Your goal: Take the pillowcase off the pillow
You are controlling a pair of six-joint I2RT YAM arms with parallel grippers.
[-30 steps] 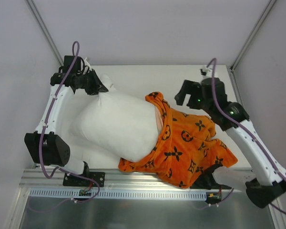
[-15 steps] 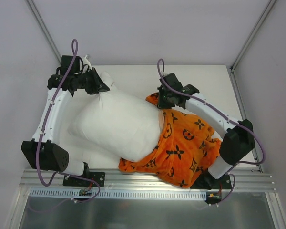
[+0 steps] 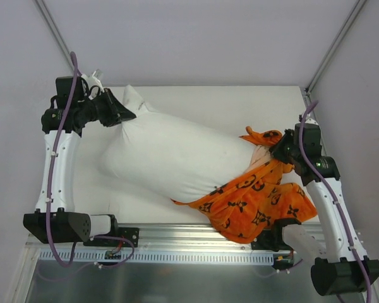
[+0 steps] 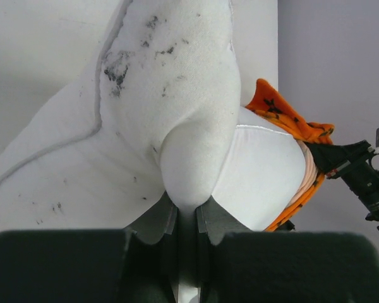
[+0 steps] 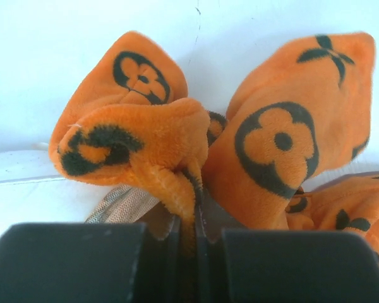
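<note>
I log the pillow (image 3: 170, 158), long axis across the worktop (image 3: 240, 104): my left pincer (image 4: 187, 208) clamps its bare far-left corner, my right pincer (image 5: 191, 218) clamps the orange pillowcase (image 3: 259, 196) by the rim at the opposite end.

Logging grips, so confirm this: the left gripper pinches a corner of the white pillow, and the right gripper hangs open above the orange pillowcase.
Wrong in one part. The left gripper does pinch a corner of the white pillow, but the right gripper is shut on a fold of the orange pillowcase, as the right wrist view shows.
</note>
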